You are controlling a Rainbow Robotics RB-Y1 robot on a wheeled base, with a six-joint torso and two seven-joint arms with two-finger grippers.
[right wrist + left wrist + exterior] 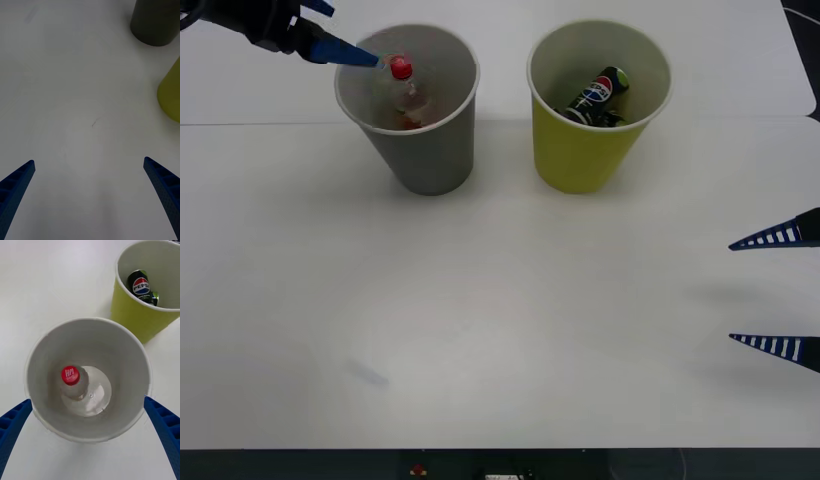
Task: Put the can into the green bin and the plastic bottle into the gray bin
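Left pincer (pixel 90 435): wide, empty, above gray bin (pixel 131 352); bottle (pixel 75 384) inside. Right pincer (pixel 778 290): wide, idle over counter (pixel 480 320). Can (pixel 600 95) in green bin (pixel 580 150). Judged complete; next, retract.

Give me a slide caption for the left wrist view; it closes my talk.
Open left hand above the gray bin holding the plastic bottle.

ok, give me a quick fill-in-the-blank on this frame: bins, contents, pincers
1. The can lies inside the ____ bin.
2. The bottle in the gray bin has a ____ cap.
3. The left pincer, open, hovers over the ____ bin.
4. The right pincer is open over the bare ____.

Missing words: green; red; gray; table
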